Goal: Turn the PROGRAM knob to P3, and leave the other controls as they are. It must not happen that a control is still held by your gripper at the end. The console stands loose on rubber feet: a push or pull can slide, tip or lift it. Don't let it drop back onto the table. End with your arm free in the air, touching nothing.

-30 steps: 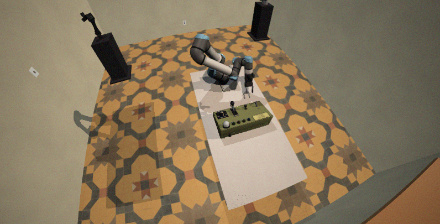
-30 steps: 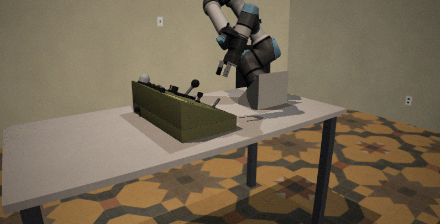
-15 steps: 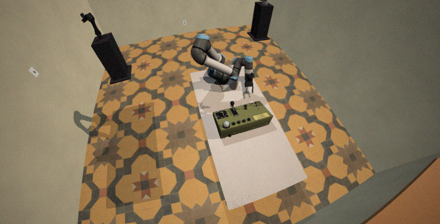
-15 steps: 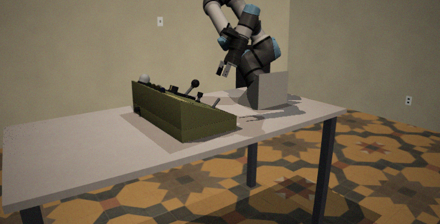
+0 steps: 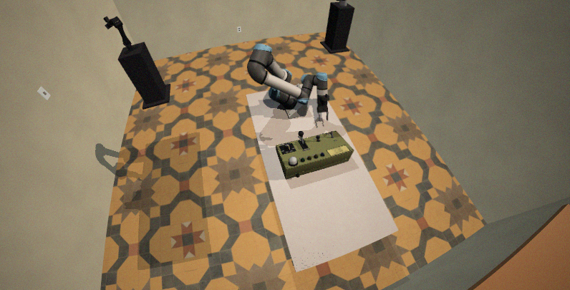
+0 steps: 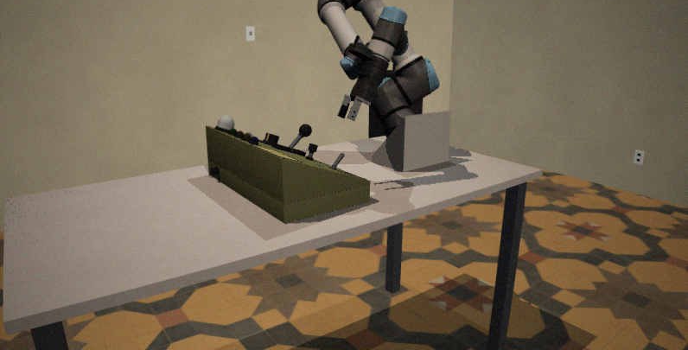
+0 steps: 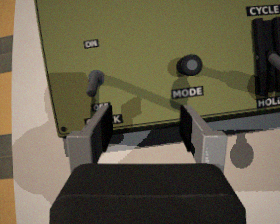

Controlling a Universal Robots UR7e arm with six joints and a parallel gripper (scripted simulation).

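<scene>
The olive-green console [image 5: 319,167] [image 6: 289,184] [image 7: 144,30] stands on the white table [image 5: 331,216] [image 6: 120,232]. A black knob on a dark plate [image 5: 287,148] [image 6: 271,138] sits at the console's left end; it looks like the PROGRAM knob, but its label is too small to read. My gripper [image 5: 319,122] [image 6: 348,111] [image 7: 146,119] is open and empty. It hangs above the console's rear edge near its right end, well away from that knob. In the wrist view, the MODE knob [image 7: 188,64] and a small toggle [image 7: 94,82] lie just past the fingertips.
A lever with a black ball [image 5: 301,133] [image 6: 304,130] stands up mid-panel, in the slot marked CYCLE [image 7: 267,50]. A white ball [image 5: 293,161] [image 6: 225,122] and a row of buttons [image 5: 311,157] lie along the front. A grey block [image 6: 423,140] stands by the arm's base.
</scene>
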